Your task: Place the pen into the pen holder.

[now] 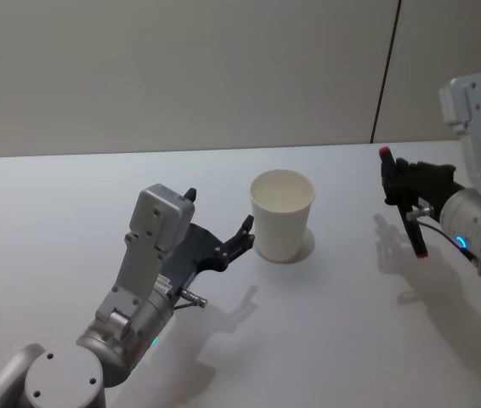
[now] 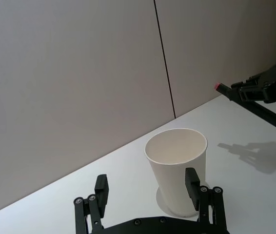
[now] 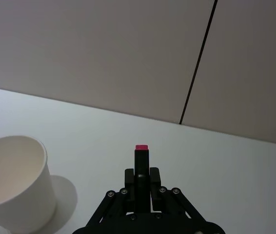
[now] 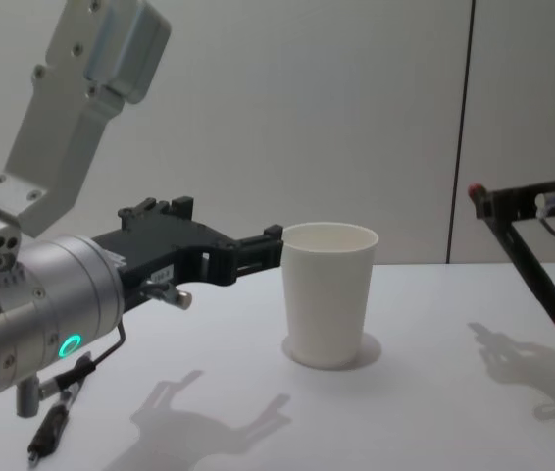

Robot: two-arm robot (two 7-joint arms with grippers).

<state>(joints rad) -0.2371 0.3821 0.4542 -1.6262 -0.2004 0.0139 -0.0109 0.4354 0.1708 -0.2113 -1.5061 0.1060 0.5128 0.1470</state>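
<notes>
The pen holder (image 1: 281, 212) is a white paper cup standing upright mid-table, also in the chest view (image 4: 328, 294) and both wrist views (image 2: 177, 165) (image 3: 11, 180). My left gripper (image 1: 221, 212) (image 4: 258, 250) is open just left of the cup, with one fingertip (image 2: 192, 183) close to its wall. My right gripper (image 1: 398, 183) (image 3: 141, 178) hovers above the table to the cup's right. It is shut on the pen (image 1: 413, 225) (image 4: 532, 270), a black stick with red ends that hangs slanted below the fingers.
The white table (image 1: 325, 340) is bare around the cup, with shadows of both arms on it. A plain wall with a dark vertical seam (image 1: 385, 76) rises behind the far edge.
</notes>
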